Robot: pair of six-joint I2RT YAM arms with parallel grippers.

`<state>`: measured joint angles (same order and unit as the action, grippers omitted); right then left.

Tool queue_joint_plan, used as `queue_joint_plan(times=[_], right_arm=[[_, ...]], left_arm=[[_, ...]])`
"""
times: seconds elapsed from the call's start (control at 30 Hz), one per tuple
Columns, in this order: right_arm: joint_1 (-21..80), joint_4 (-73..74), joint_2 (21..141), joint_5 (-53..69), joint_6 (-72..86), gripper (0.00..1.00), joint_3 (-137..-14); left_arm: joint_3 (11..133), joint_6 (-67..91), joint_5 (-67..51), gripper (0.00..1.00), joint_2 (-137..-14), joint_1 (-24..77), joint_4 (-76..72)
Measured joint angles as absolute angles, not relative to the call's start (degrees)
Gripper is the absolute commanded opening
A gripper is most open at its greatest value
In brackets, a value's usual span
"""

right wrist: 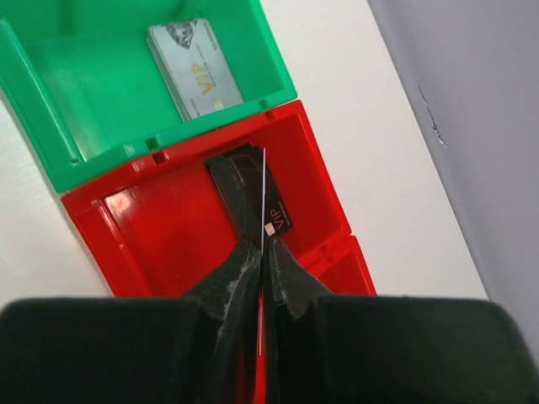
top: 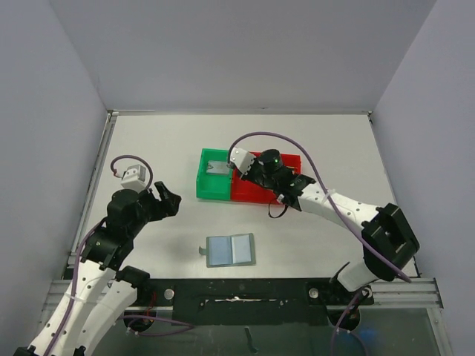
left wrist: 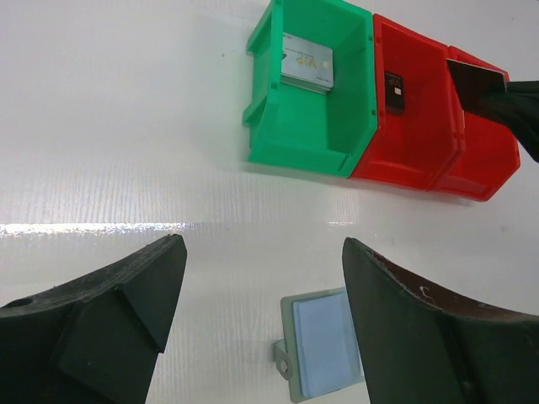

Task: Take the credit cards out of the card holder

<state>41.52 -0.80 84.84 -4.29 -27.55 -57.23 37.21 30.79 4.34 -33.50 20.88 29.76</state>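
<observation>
White surface (top: 312, 141), pale grey walls (top: 245, 52) on three sides. The card holder (top: 231, 250) lies open at lower centre. Up-left of it, the left gripper (left wrist: 263, 252) has its fingers spread wide, empty. The right gripper (right wrist: 263, 246) pinches a thin dark card (left wrist: 476, 82) edge-on above the red bin (right wrist: 152, 227), where a black card (right wrist: 240, 181) lies. A silver card (right wrist: 194, 67) rests in the adjoining green bin (right wrist: 84, 84).

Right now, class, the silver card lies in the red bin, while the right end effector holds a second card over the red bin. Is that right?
Not quite. The silver card lies in the green bin, not the red one, as the right wrist view shows. The rest stands: the right end effector holds a second card over the red bin.
</observation>
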Motion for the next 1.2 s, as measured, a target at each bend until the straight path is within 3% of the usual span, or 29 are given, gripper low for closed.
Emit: queue_joint_plan(times=[0.33, 0.93, 1.03, 1.2], right_arm=[[39.44, 4.67, 95.46, -0.19, -39.9, 0.0, -63.66], [37.41, 4.67, 110.61, -3.14, -51.4, 0.01, -71.0], [37.01, 4.19, 111.83, -3.66, -53.04, 0.05, -71.37], [36.34, 3.99, 112.77, -3.92, -53.54, 0.21, -72.34]], left_arm=[[37.21, 30.61, 4.27, 0.74, -33.85, 20.82, 29.69], [37.21, 30.55, 4.25, 0.74, -33.65, 20.51, 29.47], [37.21, 30.52, 4.23, 0.74, -33.67, 20.51, 29.45], [37.21, 30.48, 4.23, 0.74, -33.67, 20.51, 29.43]])
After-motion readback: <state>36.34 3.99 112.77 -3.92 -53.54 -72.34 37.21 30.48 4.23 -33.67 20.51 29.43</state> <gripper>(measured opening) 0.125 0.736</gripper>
